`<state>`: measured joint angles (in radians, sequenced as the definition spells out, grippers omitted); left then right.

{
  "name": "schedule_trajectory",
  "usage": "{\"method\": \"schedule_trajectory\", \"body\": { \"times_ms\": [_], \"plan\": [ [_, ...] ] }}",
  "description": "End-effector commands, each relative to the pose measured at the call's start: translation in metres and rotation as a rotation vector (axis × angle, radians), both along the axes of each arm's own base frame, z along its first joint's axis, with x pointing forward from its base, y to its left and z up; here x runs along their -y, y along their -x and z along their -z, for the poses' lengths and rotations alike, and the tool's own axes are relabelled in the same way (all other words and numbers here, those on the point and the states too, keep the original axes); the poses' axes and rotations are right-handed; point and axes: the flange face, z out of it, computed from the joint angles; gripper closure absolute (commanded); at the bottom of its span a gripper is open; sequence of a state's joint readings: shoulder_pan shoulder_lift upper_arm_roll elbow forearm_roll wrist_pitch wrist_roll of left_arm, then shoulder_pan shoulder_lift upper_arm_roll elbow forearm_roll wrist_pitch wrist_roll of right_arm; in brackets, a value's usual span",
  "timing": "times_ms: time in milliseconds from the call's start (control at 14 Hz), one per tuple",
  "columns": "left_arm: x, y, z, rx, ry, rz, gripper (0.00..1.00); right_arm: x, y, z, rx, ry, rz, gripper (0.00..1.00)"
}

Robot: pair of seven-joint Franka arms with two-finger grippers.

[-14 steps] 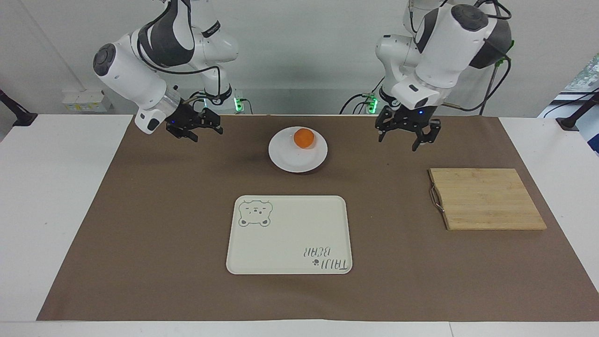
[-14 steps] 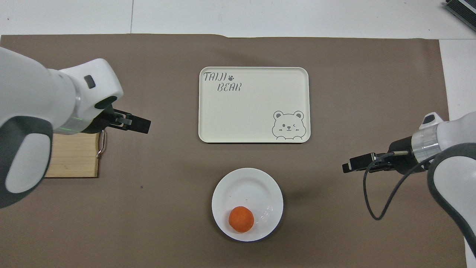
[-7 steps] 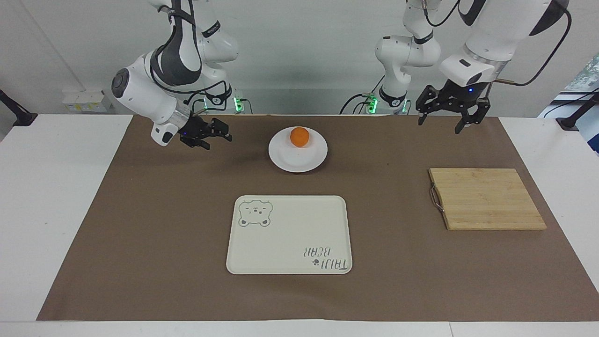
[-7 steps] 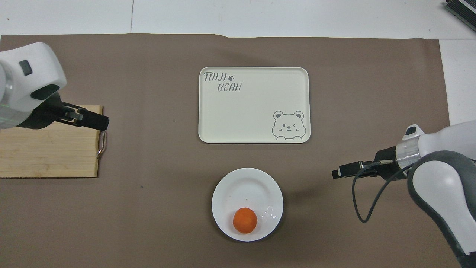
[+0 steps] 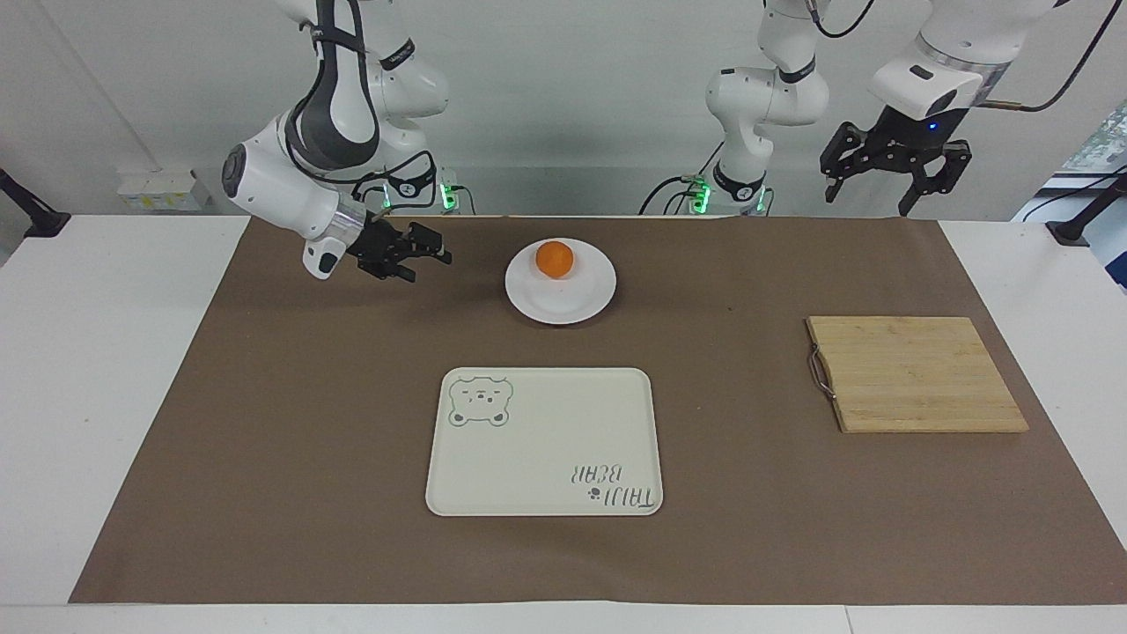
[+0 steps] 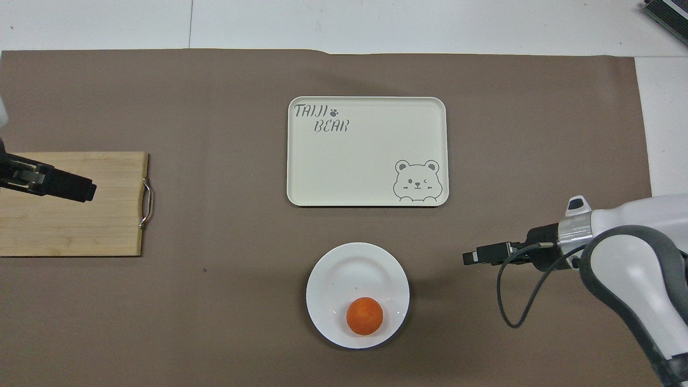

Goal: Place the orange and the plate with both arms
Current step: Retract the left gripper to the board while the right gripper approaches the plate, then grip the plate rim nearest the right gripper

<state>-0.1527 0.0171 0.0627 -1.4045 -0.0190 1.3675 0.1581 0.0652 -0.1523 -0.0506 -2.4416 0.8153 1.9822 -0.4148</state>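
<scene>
left gripper (image 5: 896, 180) risen, right gripper (image 5: 421, 258) nearer plate (image 5: 581, 299)

The plate (image 5: 539, 299) is glossy white, catching small glints near its rim. The orange (image 5: 555, 259) on it has a smooth, faintly matt skin. The bear tray (image 5: 541, 440) looks like matt cream plastic. At the right of the facing view, the cutting board (image 5: 916, 373) is pale slatted wood with a thin metal handle (image 5: 820, 372). A matt brown paper-like sheet (image 5: 308, 423) covers the smooth white table (image 5: 97, 370).

Lab: robot arms (image 5: 299, 167), paper-covered table (image 5: 264, 440)
</scene>
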Motion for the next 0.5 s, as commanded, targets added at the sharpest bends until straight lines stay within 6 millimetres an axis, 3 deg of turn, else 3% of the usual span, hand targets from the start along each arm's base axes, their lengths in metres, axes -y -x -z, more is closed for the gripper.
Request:
{"method": "schedule_trajectory", "body": {
  "times_ms": [0, 429],
  "plan": [
    [-0.017, -0.004, -0.003, -0.006, 0.011, -0.019, 0.00, -0.018, 0.021, -0.003, 0.046, -0.033, 0.026, 0.00],
    [-0.020, 0.006, -0.011, 0.003, 0.012, -0.019, 0.00, -0.040, 0.040, 0.034, 0.088, -0.045, 0.050, 0.00]
  ]
}}
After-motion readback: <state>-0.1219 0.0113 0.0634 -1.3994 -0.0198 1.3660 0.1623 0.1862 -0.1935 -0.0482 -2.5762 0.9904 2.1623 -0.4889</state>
